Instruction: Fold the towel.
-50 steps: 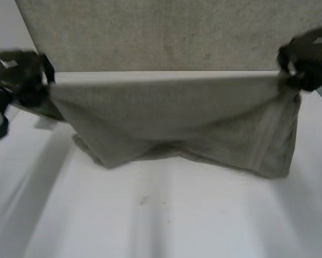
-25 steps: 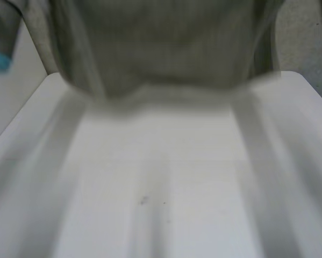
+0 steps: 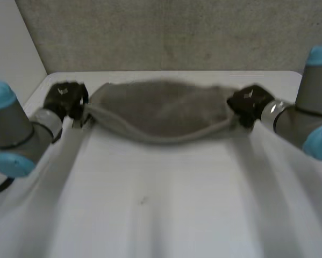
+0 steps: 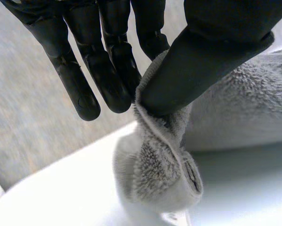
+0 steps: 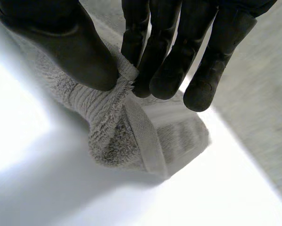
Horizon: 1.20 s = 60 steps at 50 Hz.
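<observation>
Two robot hands held one towel, one at each end.

Surface (image 3: pixel 161 226): white, smooth and matte, with a small dark speck (image 3: pixel 143 201) near its middle. Behind its far edge stood a grey, felt-like panel (image 3: pixel 166 32). A plain white wall (image 3: pixel 7 37) lay at the robot's left.

Towel (image 3: pixel 161 115): grey-beige terry with a looped pile; a flat woven hem band showed in the right wrist view. It was bunched into a long lens shape across the far part of the surface, close to the far edge, and its near fold sagged toward the robot. I could not tell whether the middle touched the surface.

Left robot hand (image 3: pixel 66 99): clamped on the towel's left end. In the left wrist view the thumb (image 4: pixel 211 52) pressed the cloth against straight fingers (image 4: pixel 108 75), and the bunched corner hung below the pinch.

Right robot hand (image 3: pixel 247 105): grasping the right end the same way, thumb (image 5: pixel 79 52) against fingers (image 5: pixel 164 66), with a folded hem drooping beneath.

Left arm (image 3: pixel 15 129) and right arm (image 3: pixel 311 123) came in low from the sides. A broad stretch of bare surface lay between the towel and the robot. Both towel ends stopped short of the surface's side edges.
</observation>
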Available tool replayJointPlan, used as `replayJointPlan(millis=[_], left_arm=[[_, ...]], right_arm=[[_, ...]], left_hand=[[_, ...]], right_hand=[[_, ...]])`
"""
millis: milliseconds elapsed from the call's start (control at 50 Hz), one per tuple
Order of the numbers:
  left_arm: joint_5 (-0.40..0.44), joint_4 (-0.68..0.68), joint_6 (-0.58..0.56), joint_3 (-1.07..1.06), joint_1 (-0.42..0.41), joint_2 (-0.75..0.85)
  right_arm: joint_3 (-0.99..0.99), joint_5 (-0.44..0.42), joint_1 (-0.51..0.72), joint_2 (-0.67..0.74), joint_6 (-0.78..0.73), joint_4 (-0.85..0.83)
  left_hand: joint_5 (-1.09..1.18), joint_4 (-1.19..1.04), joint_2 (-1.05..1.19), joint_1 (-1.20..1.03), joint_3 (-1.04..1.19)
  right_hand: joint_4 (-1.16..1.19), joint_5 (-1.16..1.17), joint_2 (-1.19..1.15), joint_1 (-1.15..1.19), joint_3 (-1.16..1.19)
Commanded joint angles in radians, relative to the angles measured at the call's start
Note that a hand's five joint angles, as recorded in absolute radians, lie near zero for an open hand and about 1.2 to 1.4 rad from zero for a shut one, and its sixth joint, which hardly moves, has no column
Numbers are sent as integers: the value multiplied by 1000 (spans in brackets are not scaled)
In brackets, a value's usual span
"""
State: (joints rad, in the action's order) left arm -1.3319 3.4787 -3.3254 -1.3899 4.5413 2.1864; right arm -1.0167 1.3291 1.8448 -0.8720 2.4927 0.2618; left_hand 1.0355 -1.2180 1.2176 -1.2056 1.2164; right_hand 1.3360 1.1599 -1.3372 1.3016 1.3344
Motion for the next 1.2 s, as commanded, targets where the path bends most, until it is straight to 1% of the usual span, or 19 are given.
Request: replayJointPlan(millis=[20,140,240,260,280,360,400,560,820,900,920,940,1040,1080,1100,1120,1140,1180,1200], left_arm=[[5,34,-144,-97,-1,24],[3,31,-172,-152,5,-25],[3,45,-172,-230,28,-111],[3,45,-172,-230,28,-111],[3,46,-172,-242,31,-122],[2,53,-172,-250,32,-122],[0,66,-172,-253,33,-113],[0,97,-171,-250,39,-70],[0,97,-164,-255,42,-47],[2,95,-164,-264,42,-46],[3,95,-166,-267,42,-46],[5,94,-164,-267,44,-48],[5,80,-169,-277,47,-79],[5,68,-174,-314,50,-163],[5,68,-174,-314,50,-163],[7,66,-175,-336,51,-219],[7,66,-175,-336,51,-220],[5,57,-181,-362,47,-383],[5,48,-186,-369,42,-461]], right_arm=[[-132,-4,-4,5,2,-30],[-246,-16,-9,-91,2,-50],[-380,-70,-25,-246,8,-59],[-381,-70,-26,-246,8,-59],[-422,-82,-42,-286,15,-62],[-502,-96,-75,-352,20,-87],[-569,-96,-104,-386,21,-136],[-648,-97,-168,-394,49,-236],[-651,-119,-205,-387,124,-245],[-651,-120,-211,-386,137,-243],[-651,-120,-211,-384,143,-243],[-652,-120,-210,-384,144,-245],[-652,-120,-207,-390,146,-245],[-632,-120,-208,-401,144,-240],[-632,-120,-208,-401,144,-240],[-619,-117,-207,-421,140,-237],[-596,-114,-208,-465,138,-231],[-559,-113,-213,-586,144,-228],[-559,-113,-213,-587,144,-228]], left_hand=[[186,-178,179,-191,180],[186,-178,179,-191,180],[186,-178,179,-191,180],[186,-178,179,-191,180],[33,-25,25,-37,26],[-101,109,-109,97,-107],[-233,241,-240,228,-239],[-365,373,-373,361,-372],[-436,444,-443,431,-442],[-357,365,-364,352,-363],[-144,152,-152,140,-151],[151,-143,144,-156,145],[186,-178,179,-191,180],[186,-178,179,-191,180],[186,-178,179,-191,180],[186,-178,179,-191,180],[186,-178,179,-191,180],[186,-178,179,-191,180],[186,-178,179,-191,180]], right_hand=[[60,62,-59,95,62],[60,62,-59,95,62],[60,62,-59,95,62],[60,62,-59,95,62],[60,62,-59,95,62],[60,62,-59,95,62],[60,62,-59,95,62],[60,62,-59,95,62],[60,62,-59,95,62],[60,62,-59,95,62],[60,62,-59,95,62],[60,62,-59,95,62],[60,62,-59,95,62],[60,62,-59,95,62],[60,62,-59,95,62],[60,62,-59,95,62],[60,62,-59,95,62],[60,62,-59,95,62],[60,62,-59,95,62]])
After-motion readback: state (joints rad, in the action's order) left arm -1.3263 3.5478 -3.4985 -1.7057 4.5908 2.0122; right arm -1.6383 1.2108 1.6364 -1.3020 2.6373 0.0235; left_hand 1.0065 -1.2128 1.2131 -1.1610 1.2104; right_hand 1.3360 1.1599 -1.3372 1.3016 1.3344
